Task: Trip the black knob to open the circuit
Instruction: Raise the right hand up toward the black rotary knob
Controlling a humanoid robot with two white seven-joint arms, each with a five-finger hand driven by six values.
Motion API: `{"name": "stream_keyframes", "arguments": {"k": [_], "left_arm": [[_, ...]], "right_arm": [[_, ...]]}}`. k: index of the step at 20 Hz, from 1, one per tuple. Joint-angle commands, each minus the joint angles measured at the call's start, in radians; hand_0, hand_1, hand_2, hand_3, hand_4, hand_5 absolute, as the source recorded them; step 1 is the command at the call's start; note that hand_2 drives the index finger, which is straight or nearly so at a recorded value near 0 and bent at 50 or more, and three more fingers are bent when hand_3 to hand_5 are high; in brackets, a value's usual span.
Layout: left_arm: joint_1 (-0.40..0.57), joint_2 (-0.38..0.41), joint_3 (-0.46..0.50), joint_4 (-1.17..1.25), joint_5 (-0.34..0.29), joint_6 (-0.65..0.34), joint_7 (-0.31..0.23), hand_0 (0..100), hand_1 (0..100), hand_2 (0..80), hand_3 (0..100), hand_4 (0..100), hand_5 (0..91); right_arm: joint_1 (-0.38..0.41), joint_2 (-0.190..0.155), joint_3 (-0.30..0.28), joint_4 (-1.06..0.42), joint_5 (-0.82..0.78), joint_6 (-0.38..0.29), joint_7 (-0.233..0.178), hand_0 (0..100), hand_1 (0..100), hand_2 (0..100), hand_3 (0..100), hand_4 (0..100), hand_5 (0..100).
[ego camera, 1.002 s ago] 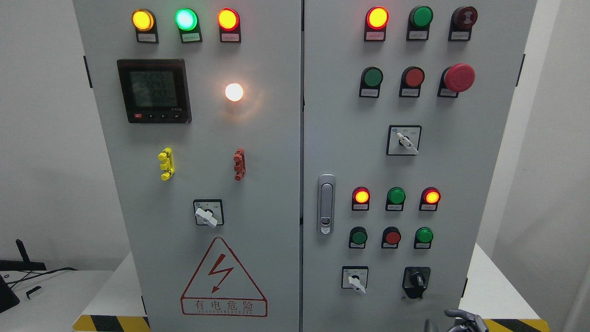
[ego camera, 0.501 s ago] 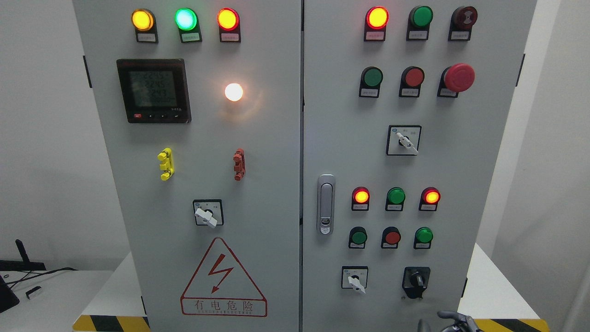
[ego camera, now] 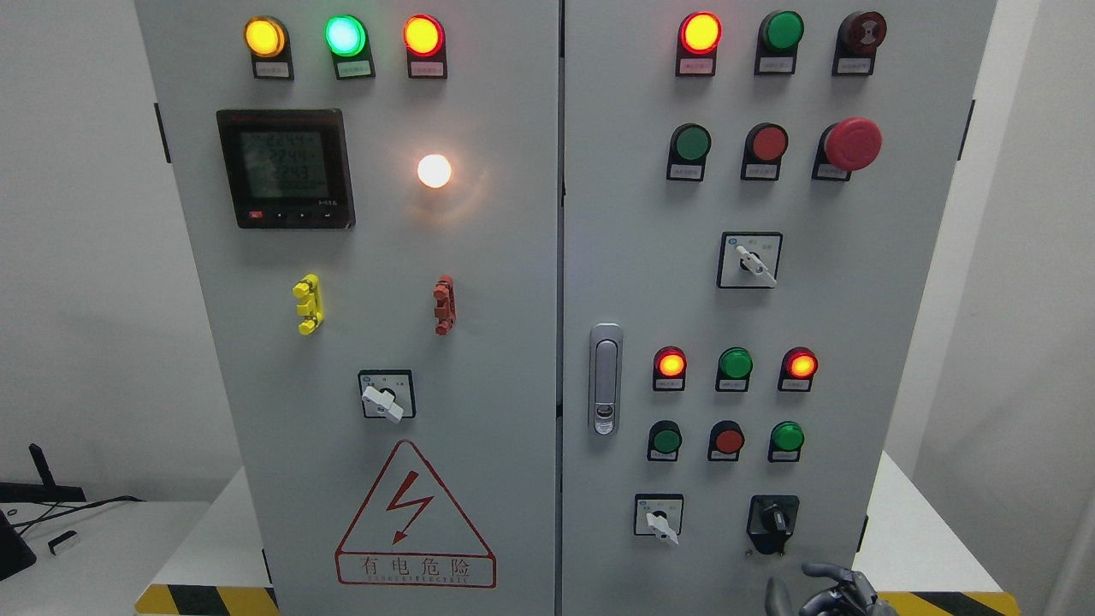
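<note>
Clearances on the lower right door of the cabinet [ego camera: 855,342]. The right hand [ego camera: 825,590], its fingers curled and grasping nothing, sits at the bottom edge just below the black knob [ego camera: 773,520], with bare panel between them. Bare panel also lies right of the knob as far as the door edge. To the left, the white selector switch [ego camera: 659,518] stands near; above, the row of push buttons [ego camera: 727,440] limits upward room. The door handle [ego camera: 605,378] projects farther left.
</note>
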Motion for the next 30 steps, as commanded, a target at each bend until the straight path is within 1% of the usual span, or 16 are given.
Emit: {"name": "stream_keyframes", "arguments": {"k": [1,11,19,21,30], "left_arm": [[0.0,-0.001,0.0,-0.001,-0.031,0.001,0.0,12,39,0.0,0,0,0.0],[0.0,-0.001,0.0,-0.001,-0.031,0.001,0.0,12,39,0.0,0,0,0.0],[0.0,-0.001,0.0,0.001,-0.031,0.001,0.0,12,39,0.0,0,0,0.0],[0.0,-0.001,0.0,-0.001,-0.031,0.001,0.0,12,39,0.0,0,0,0.0],[0.0,0.0,0.0,-0.001,-0.031,0.001,0.0,12,39,0.0,0,0,0.0]], "right_arm": [[-0.029,0.001,0.009,0.047,0.0,0.001,-0.003,22,69,45,79,84,97],[-0.086,0.001,-0.028,0.103,0.0,0.008,-0.005,22,69,44,79,83,97],[-0.098,0.001,-0.033,0.113,0.0,0.016,-0.007,22,69,43,79,82,97],[-0.1,0.001,-0.044,0.114,0.0,0.016,-0.008,21,69,43,79,82,97],[-0.107,0.001,-0.044,0.117,0.0,0.016,-0.008,21,69,43,79,82,97]]}}
